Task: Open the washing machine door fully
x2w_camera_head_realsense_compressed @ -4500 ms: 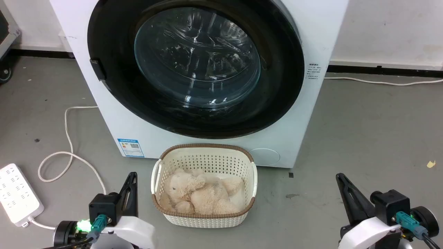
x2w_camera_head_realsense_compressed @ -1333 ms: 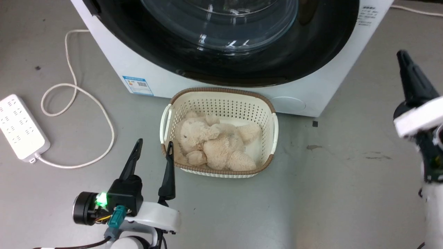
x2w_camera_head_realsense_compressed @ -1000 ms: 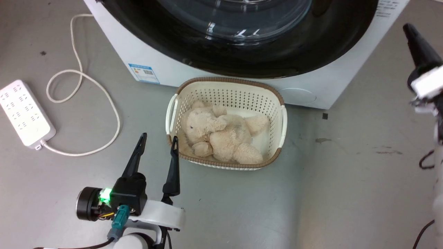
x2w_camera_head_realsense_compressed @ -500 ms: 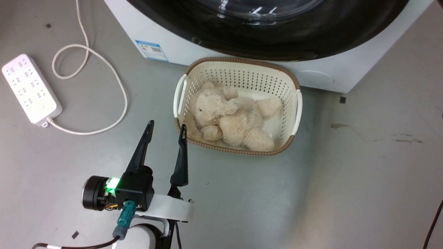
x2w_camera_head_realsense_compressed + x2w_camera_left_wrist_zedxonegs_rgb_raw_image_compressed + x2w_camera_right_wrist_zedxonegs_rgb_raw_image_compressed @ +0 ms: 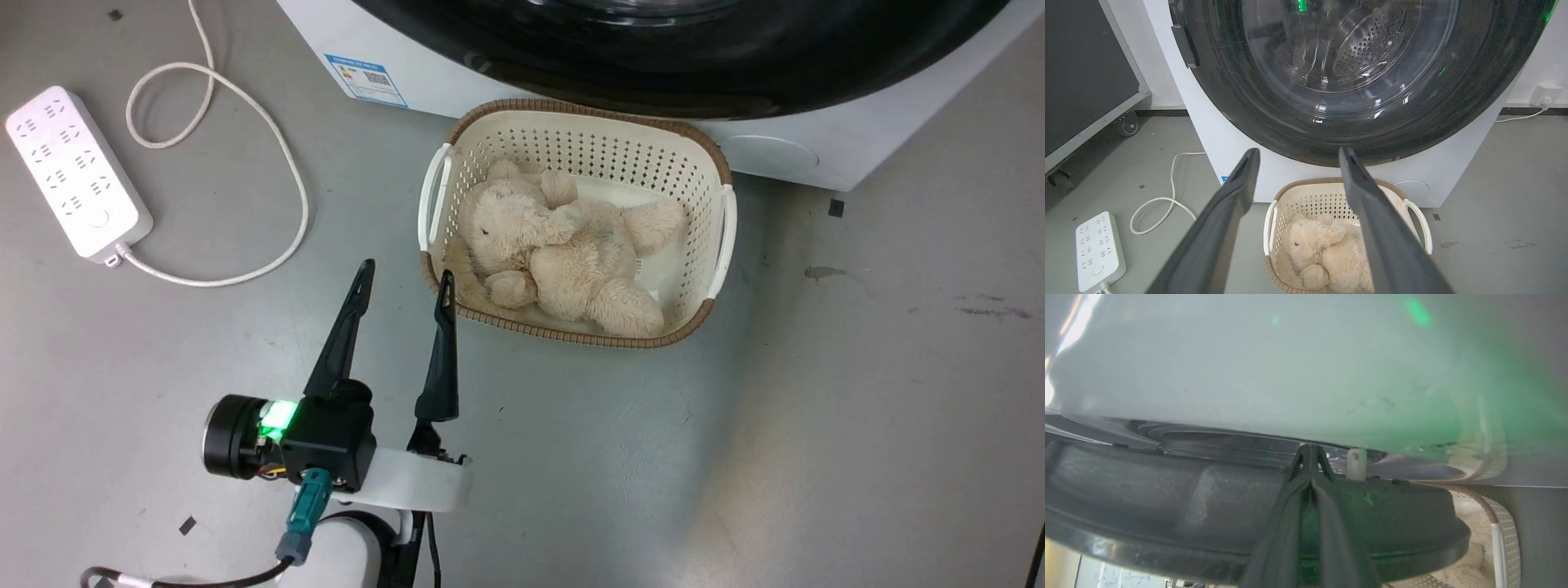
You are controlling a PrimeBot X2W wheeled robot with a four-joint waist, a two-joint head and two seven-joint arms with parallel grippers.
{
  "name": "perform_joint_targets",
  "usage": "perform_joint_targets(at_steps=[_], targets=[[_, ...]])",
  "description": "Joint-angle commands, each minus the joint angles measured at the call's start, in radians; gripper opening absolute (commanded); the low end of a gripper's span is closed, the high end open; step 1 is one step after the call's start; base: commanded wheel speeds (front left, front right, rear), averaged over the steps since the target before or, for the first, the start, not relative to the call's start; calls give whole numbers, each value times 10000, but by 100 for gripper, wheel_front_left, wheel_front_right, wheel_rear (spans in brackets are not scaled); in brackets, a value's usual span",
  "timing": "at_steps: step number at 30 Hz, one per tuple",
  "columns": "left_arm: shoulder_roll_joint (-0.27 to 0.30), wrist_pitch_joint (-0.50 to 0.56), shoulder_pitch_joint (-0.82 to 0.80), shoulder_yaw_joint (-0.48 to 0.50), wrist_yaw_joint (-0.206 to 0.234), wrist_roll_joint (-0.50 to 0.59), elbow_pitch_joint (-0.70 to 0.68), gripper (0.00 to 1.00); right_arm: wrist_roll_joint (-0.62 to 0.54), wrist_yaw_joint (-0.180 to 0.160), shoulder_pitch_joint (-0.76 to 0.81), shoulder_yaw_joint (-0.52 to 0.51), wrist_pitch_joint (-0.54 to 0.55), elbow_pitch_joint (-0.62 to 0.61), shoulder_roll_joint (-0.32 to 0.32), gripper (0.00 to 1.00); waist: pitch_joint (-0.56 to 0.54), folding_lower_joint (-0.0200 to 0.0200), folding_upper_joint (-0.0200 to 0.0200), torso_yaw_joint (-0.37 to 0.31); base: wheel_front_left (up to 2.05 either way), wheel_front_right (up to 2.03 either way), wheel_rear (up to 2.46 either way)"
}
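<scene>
Close to the robot, the left end effector (image 5: 406, 269) hangs low over the grey floor (image 5: 816, 449). Its two dark fingers (image 5: 347, 335) are spread wide and hold nothing. The tip of its right finger is just beside the near left corner of a cream basket (image 5: 588, 108) with a brown rim. A fluffy tan teddy bear (image 5: 563, 253) lies in the basket. Off to the left on the floor lies a white power strip (image 5: 73, 171) with its white cord (image 5: 286, 180) in a loop. Right behind the basket stands the white washing machine (image 5: 857, 139). The washing machine door (image 5: 694, 73) covers most of its front, a wide shiny black ring around clear glass. In the left wrist view the steel drum (image 5: 1367, 57) shows through the glass. Up at the door's edge, the right end effector (image 5: 1310, 448) has its fingers pressed tight together with nothing between them. Its tip points into the thin gap between the black ring and the white front. I cannot tell if it touches, or if the door is open a crack.
</scene>
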Motion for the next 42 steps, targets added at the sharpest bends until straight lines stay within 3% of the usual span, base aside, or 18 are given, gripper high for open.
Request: perform_joint_targets(at_steps=[1, 9, 16, 27, 32, 36, 42], targets=[[12, -100, -212, -83, 80, -73, -12, 100, 247, -1, -213, 15, 264, 241, 20, 0, -75, -1, -1, 21, 0, 0, 0], [13, -267, -201, -302, 221, -301, 111, 100, 765, -2, 462, -3, 1387, 686, 115, 0, -655, -1, -1, 89, 0, 0, 0], [14, -392, 180, -345, 221, -320, 365, 100, 1359, -3, 1402, -160, 2292, 755, 654, 0, -1312, -1, -1, -4, 0, 0, 0], [43, -486, 1434, -315, -197, -248, 650, 100, 1586, -4, 4529, 122, 3877, -1091, 2137, 0, -2813, -1, -1, -41, 0, 0, 0], [42, -486, 1764, -283, -319, -220, 644, 100, 1799, -4, 5410, 192, 4389, -1703, 2348, 0, -3157, -1, -1, 30, 0, 0, 0], [39, -486, 2056, -309, -482, -255, 731, 100, 2492, -4, 6177, 902, 4670, -2112, 2389, 0, -3419, -1, -1, 139, 0, 0, 0], [36, -486, 2340, -346, -660, -228, 816, 100, 3847, -4, 7087, 2892, 3936, -2657, 2393, 0, -3580, -1, -1, 190, 0, 0, 0]])
